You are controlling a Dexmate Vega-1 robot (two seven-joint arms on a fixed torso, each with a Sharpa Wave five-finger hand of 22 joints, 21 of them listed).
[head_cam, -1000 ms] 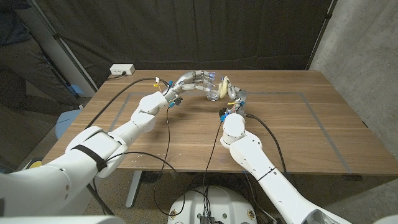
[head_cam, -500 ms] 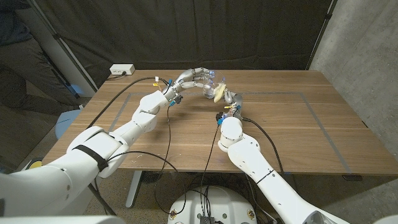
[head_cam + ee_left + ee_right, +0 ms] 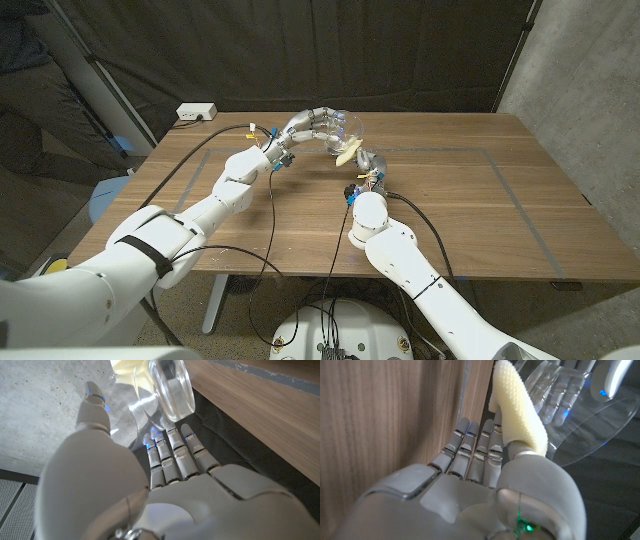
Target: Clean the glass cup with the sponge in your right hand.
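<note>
My left hand (image 3: 312, 124) holds a clear glass cup (image 3: 343, 127) raised above the far middle of the table, tipped on its side. The cup (image 3: 167, 390) shows past my left hand's fingers (image 3: 175, 457) with its thick base toward the camera. My right hand (image 3: 370, 163) holds a pale yellow sponge (image 3: 349, 152) just below and right of the cup. In the right wrist view the sponge (image 3: 520, 410) is pinched against my right hand (image 3: 485, 485) and its tip lies at the cup's wide rim (image 3: 590, 425), with the left hand's fingers (image 3: 555, 390) seen through the glass.
The wooden table (image 3: 470, 210) carries a grey taped rectangle. A white power strip (image 3: 196, 112) lies at its far left corner. Cables run along both arms. A dark curtain hangs behind, and a concrete wall stands at the right.
The left hand has kept the cup raised off the table. The right hand has followed toward the cup, bringing the sponge to its rim.
</note>
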